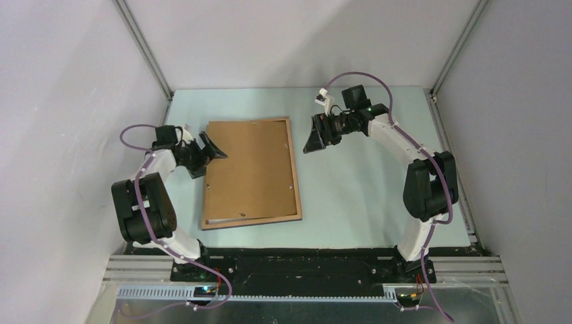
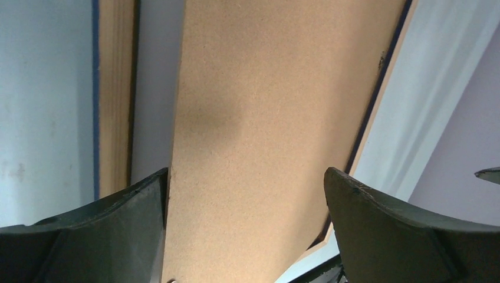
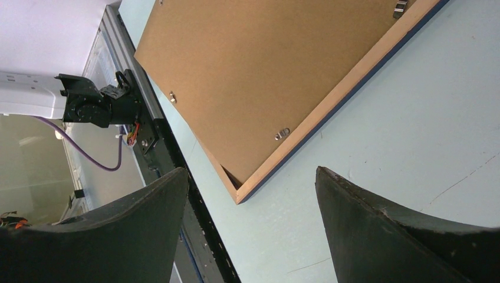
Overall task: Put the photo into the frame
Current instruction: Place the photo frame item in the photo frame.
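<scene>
- Nearest the arm bases, the near rail of the large thin-railed rectangular light-wood frame (image 1: 295, 182), dark blue on its outer edge, lies flat and back-up on the pale green table (image 1: 351, 196).
- A plain brown fibre backing board (image 1: 249, 172) covers almost all of the frame's opening. In the left wrist view it sits slightly askew, with a pale strip showing between it and the left rail.
- The sunflower photo is not visible in any view. If it is in the frame, it is under the board; I cannot tell whether the pale strip is its white back.
- The left gripper (image 1: 210, 156) sits at the frame's left edge, jaws spread wide and released, holding nothing, with the board between its black fingers (image 2: 118, 224).
- Farther off, the right gripper (image 1: 311, 140) hangs just beside the frame's far right corner, jaws parted and empty, touching nothing.
- Small metal clips (image 3: 282, 134) show on the board and along the far rail.
- Judged step: the closing-up stage, with the board laid over the back but not squarely seated.
- The next move likely calls for nudging the board square inside the rails and pressing it flat, without tipping the frame or shifting whatever lies beneath.
</scene>
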Robot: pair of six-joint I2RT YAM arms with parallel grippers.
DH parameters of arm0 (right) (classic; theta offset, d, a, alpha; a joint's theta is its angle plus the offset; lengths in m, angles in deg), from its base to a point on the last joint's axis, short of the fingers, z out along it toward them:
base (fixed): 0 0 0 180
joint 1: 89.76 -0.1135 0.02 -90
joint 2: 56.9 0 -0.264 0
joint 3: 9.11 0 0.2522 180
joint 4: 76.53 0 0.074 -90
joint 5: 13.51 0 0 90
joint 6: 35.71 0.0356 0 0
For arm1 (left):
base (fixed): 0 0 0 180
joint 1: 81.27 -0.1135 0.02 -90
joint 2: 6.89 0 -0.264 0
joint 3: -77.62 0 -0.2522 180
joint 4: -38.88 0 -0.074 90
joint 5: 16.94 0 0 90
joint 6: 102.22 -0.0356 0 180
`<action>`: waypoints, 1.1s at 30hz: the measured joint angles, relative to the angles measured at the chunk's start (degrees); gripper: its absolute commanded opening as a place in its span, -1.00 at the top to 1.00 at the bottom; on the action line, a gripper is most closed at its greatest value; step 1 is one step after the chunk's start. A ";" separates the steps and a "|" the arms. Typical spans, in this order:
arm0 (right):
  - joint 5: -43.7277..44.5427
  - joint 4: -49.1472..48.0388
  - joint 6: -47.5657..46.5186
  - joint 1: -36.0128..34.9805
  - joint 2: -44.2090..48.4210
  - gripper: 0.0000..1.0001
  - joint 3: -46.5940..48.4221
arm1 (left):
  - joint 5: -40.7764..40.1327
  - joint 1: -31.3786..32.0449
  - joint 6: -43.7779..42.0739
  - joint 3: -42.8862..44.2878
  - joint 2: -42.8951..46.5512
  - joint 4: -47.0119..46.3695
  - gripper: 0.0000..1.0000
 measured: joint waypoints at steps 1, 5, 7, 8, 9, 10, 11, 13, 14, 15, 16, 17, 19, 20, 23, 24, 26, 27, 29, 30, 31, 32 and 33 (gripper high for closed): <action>0.00 0.00 0.00 0.00 0.00 -0.66 -0.04 | -0.55 0.00 -0.31 0.13 0.00 0.48 -0.99; 0.00 0.00 0.00 0.00 0.00 -0.66 -0.07 | -2.38 0.00 -0.94 0.61 0.00 1.42 -0.99; 0.00 0.02 0.00 0.00 0.00 -0.66 -0.07 | -3.28 0.00 -1.36 0.68 0.00 1.86 -0.99; 0.00 0.02 0.00 0.00 0.00 -0.66 -0.07 | -3.58 0.00 -1.42 0.70 0.00 2.03 -0.99; 0.00 0.00 0.00 0.00 0.00 -0.66 -0.07 | -3.98 0.00 -1.55 0.70 0.00 2.23 -0.99; 0.00 0.00 0.00 0.00 0.00 -0.66 -0.07 | -4.37 0.00 -1.73 0.72 0.00 2.32 -0.99; 0.00 0.00 0.00 0.00 0.00 -0.66 -0.07 | -4.85 0.00 -1.81 0.74 0.00 2.49 -0.99; 0.02 0.00 0.00 0.00 0.00 -0.66 -0.07 | -5.66 0.00 -1.95 0.83 0.00 3.04 -0.99; 0.00 0.00 0.00 0.00 0.00 -0.66 -0.07 | -6.03 0.02 -2.01 0.94 0.00 3.28 -0.99; 0.00 0.00 0.00 0.00 0.00 -0.66 -0.07 | -6.29 0.00 -2.19 1.07 0.02 3.43 -0.99; 0.02 0.00 0.00 0.00 0.00 -0.66 -0.07 | -6.49 0.00 -2.36 1.25 0.11 3.54 -0.99; 0.02 0.00 0.00 0.00 0.00 -0.66 -0.07 | -6.69 0.02 -2.40 1.40 0.22 3.58 -0.99; 0.02 0.00 0.02 0.00 0.00 -0.66 -0.07 | -7.48 0.09 -2.82 1.51 0.72 3.58 -0.99; 0.02 0.00 0.02 0.00 0.00 -0.66 -0.09 | -7.78 0.09 -2.86 1.49 0.96 3.63 -0.99; 0.22 -0.02 0.04 -0.02 0.00 -0.66 -0.09 | -8.83 0.11 -3.28 1.49 2.12 3.72 -0.99; 0.44 -0.07 0.04 -0.07 0.00 -0.66 -0.11 | -9.16 0.11 -3.37 1.51 2.47 3.74 -0.99; 1.14 -0.39 0.04 -0.22 0.00 -0.66 -0.33 | -9.79 0.11 -3.98 1.51 3.23 3.78 -0.99; 1.95 -0.57 0.04 -0.44 0.00 -0.66 -0.50 | -10.03 0.13 -4.35 1.51 3.56 3.82 -0.99; 3.67 -0.70 0.04 -1.01 0.00 -0.66 -0.72 | -10.75 0.13 -5.03 1.51 4.11 3.91 -0.99; 4.96 -0.81 0.04 -1.51 0.00 -0.66 -0.79 | -10.97 0.11 -5.49 1.51 4.39 3.96 -0.99; 6.40 -0.85 0.04 -2.10 0.00 -0.66 -0.79 | -11.15 0.13 -5.97 1.51 4.74 3.98 -0.99; 7.82 -0.94 0.04 -2.78 0.00 -0.66 -0.79 | -11.30 0.13 -6.56 1.51 5.11 4.02 -0.99; 9.42 -1.03 0.04 -3.58 -0.02 -0.66 -0.79 | -11.45 0.15 -7.17 1.51 5.55 4.09 -0.99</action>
